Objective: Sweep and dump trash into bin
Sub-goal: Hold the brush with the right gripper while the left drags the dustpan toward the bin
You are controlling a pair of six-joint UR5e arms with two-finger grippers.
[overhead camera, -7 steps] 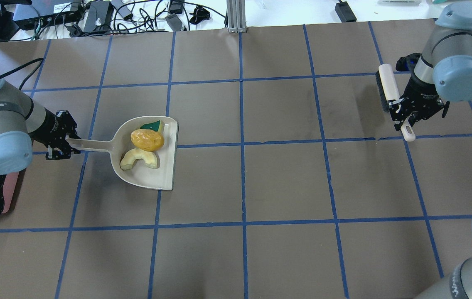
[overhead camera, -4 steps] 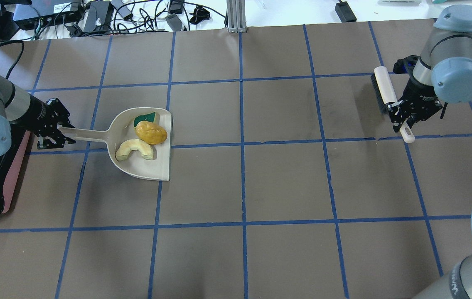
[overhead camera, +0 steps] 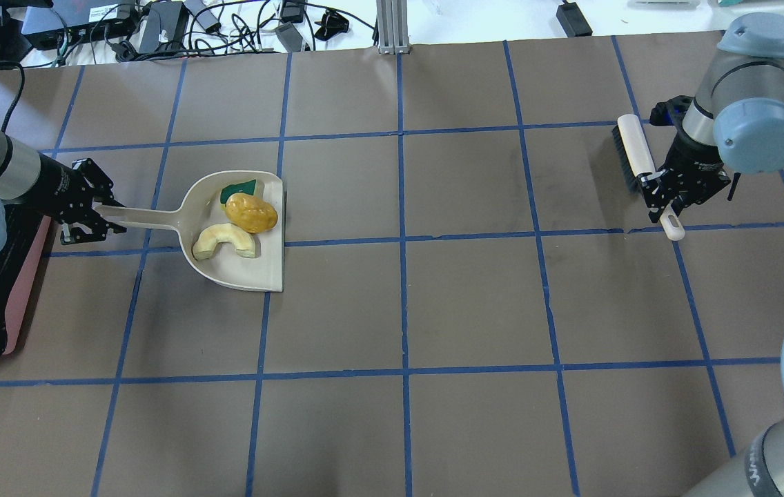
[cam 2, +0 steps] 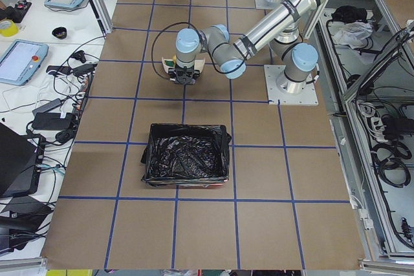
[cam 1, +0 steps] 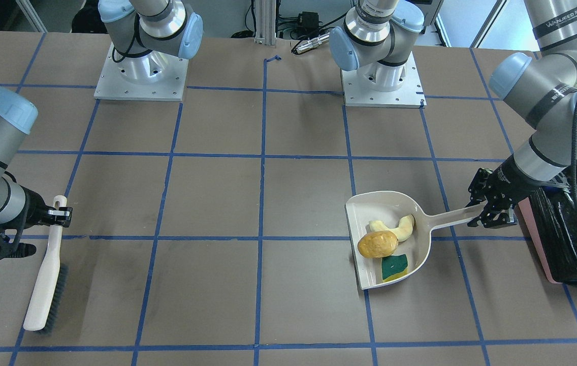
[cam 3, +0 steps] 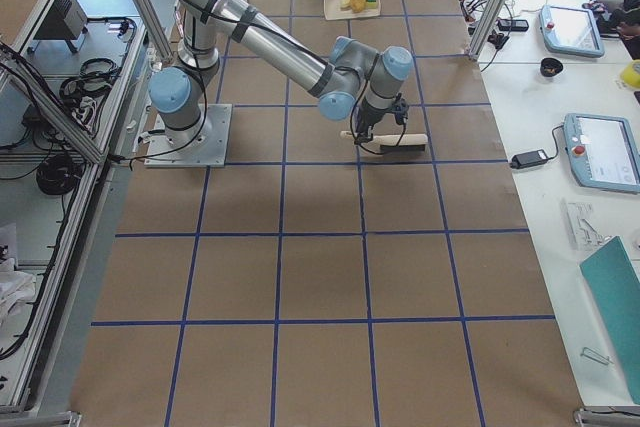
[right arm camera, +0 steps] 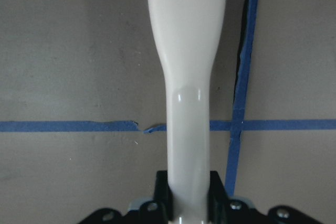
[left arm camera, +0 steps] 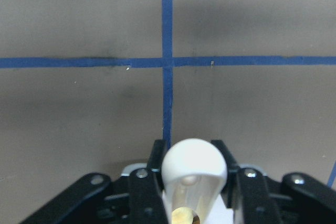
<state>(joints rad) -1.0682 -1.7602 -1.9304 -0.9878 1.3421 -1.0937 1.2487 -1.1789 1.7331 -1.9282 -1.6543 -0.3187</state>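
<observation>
The trash lies in a beige dustpan (overhead camera: 254, 273): an orange-yellow lump (overhead camera: 251, 214), a cream crescent (overhead camera: 223, 241) and a green-and-yellow sponge wedge (overhead camera: 237, 190). My left gripper (overhead camera: 99, 215) is shut on the dustpan's handle (left arm camera: 193, 169), close beside the pink bin (overhead camera: 19, 290) with its black bag (cam 1: 573, 223). From the front the dustpan (cam 1: 423, 239) sits just inward of the bin. At the far right my right gripper (overhead camera: 661, 197) is shut on the handle of a cream brush (overhead camera: 630, 148), whose bristles rest near the table.
Blue tape lines grid the brown table. Cables and electronics (overhead camera: 157, 27) and a metal post (overhead camera: 392, 27) line the far edge. Both arm bases (cam 1: 380, 81) stand at the robot side. Tablets (cam 3: 600, 152) lie on a side bench.
My left arm has raised the dustpan with the trash a little, with barely any shift across the table. The right gripper with the brush has barely moved.
</observation>
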